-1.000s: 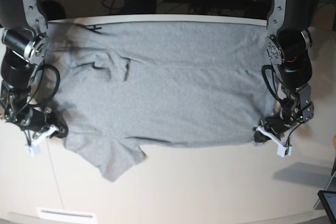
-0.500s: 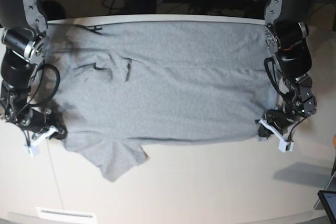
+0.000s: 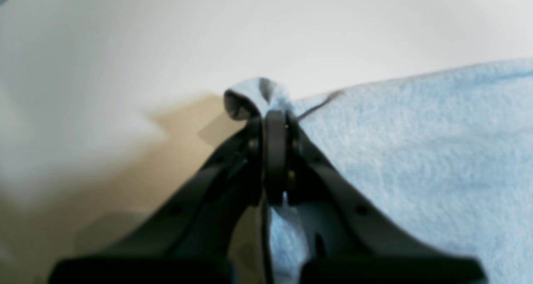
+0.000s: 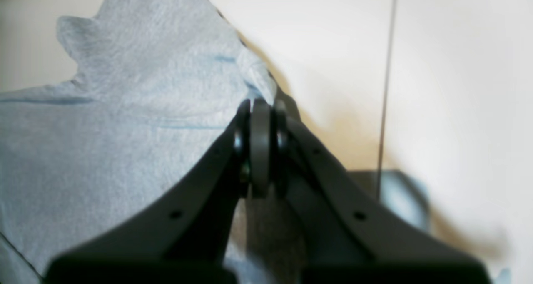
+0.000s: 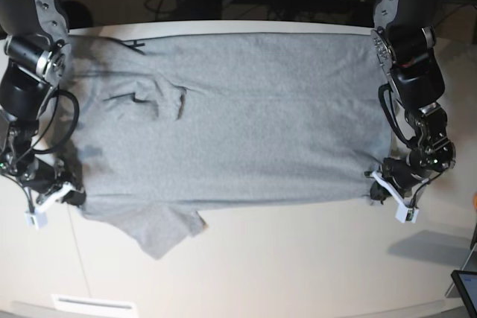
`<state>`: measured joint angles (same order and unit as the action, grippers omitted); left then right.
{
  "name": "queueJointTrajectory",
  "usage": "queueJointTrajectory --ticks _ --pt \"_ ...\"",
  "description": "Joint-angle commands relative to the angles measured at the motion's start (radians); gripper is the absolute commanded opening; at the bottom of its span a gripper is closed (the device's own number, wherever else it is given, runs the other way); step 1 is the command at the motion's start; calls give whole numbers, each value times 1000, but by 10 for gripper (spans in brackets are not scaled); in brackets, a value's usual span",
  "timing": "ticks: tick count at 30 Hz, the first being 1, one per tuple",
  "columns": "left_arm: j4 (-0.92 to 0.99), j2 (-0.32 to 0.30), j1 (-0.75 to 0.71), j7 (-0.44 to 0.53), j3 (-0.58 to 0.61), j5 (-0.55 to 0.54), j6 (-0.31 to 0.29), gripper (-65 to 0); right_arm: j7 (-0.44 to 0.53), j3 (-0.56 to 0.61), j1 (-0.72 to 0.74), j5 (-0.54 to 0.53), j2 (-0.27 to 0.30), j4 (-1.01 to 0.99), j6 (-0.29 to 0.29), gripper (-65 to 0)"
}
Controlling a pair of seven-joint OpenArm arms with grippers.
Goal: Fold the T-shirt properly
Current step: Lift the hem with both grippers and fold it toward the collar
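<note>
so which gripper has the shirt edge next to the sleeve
The right gripper, on the base view's left. The sleeve sticks out just beside it; the left gripper pinches a plain corner of the T-shirt.

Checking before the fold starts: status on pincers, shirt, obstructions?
Left pincer shut on T-shirt corner. Right pincer shut on opposite edge. Shirt spread flat on table, one sleeve sticking out toward the camera. Nothing blocking.

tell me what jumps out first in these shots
A big grey T-shirt lies spread across the white table, one sleeve poking out at its near edge. Each gripper is shut on a near corner: left gripper at the base view's right, right gripper at its left.
</note>
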<state>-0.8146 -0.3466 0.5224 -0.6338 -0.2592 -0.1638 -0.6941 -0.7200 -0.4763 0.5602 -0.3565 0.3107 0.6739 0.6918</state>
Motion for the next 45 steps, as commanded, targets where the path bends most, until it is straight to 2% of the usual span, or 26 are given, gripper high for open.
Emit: queueJointTrajectory --ticks 1,19,31,34,40,45 --pt "-35 -13 25 21 -2 -12 -4 -650 21 -2 30 -17 15 22 6 -650" --pt "-286 -7 -58 -96 -2 -13 -4 -650 -2 0 -1 -17 20 71 6 -650" --pt "-358 -7 -124 -99 -2 -13 -4 -650 -97 -3 -64 -19 17 238 6 -650" --pt "-384 -7 -127 -146 -4 -13 -4 -650 -126 -8 -65 -19 17 244 6 -650" --pt "-467 -7 -186 -154 -4 -13 -4 -650 -168 -9 -78 -19 17 248 6 -650" --pt "-510 -7 -219 -209 -10 -13 -4 -650 -192 -9 -90 -20 18 252 6 -650"
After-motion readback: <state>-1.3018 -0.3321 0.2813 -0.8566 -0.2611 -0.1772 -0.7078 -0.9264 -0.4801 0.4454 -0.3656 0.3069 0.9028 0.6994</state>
